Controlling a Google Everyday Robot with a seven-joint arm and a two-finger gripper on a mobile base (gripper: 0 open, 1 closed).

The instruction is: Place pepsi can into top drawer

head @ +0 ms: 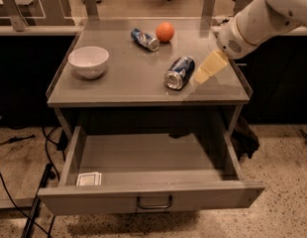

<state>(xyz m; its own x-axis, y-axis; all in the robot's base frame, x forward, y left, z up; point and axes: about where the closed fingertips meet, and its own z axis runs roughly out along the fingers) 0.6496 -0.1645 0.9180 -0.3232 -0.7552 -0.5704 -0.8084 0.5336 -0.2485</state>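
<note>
None of the placing itself is done yet, though the way is prepared: the drawer (94, 200) stands pulled wide open under the table (119, 83), holding only a small white card (89, 179) in its front left corner. The pepsi can (179, 73) lies on its side on the tabletop, right of centre, its silver end turned toward the front edge. The gripper (197, 78) hangs just beside the can on its right, some way above the surface and not touching it; I cannot tell whether it is released or clenched, but it does not look to have the can in hand. Left, by my judgement, are the grasp, the lift, the carry out over the front edge, and the release inside. A bowl (88, 61), a small can (144, 38) and an orange (165, 31) sit well apart from this work.
</note>
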